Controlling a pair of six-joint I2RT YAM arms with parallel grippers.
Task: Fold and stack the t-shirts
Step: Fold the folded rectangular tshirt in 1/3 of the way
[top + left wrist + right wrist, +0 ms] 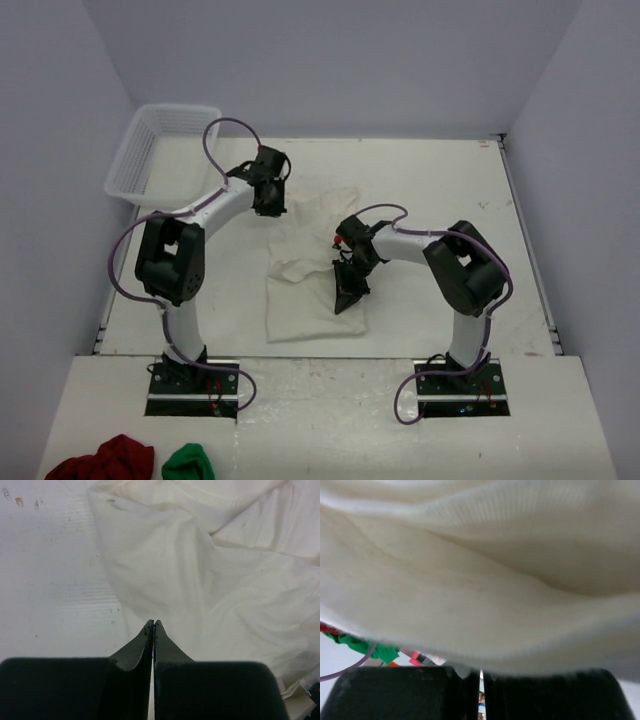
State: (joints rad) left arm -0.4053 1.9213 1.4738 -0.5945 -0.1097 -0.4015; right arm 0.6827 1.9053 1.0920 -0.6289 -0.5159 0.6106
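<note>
- Table (pixel 440 180): a white surface between pale walls, with both arm bases bolted at its near edge. A few small dark marks near its far right side are too small to read.
- T-shirts (pixel 305 300): off-white and plain, lying at the middle of the table between the two arms. The near part lies flat with squared edges, and the far part is crumpled. How many garments make up the heap cannot be told.
- Left gripper (pixel 153 626): jaws clenched, tips pressed together, with only a thin dark line between them. In the left wrist view the tips stand over the cloth's edge where it meets bare table. A stitched neckline seam (pixel 220 494) crosses the top of that view. From above, this gripper is at the far left corner of the heap.
- Right gripper (pixel 480 672): jaws clenched. Blurred off-white knit, just beyond the fingers, fills nearly the whole right wrist view. Whether a fold is pinched cannot be told. From above, the gripper points down onto the right side of the flat near part.
- Below the cloth's lower edge in the right wrist view are a green strip (pixel 367 647) and a purple cable (pixel 347 666).
- Basket (pixel 150 150): white mesh, at the table's far left corner, well apart from the shirts.
- Dark red cloth bundle (pixel 100 460) and green cloth bundle (pixel 188 463): side by side on the near ledge, nearer than the left arm's base.
</note>
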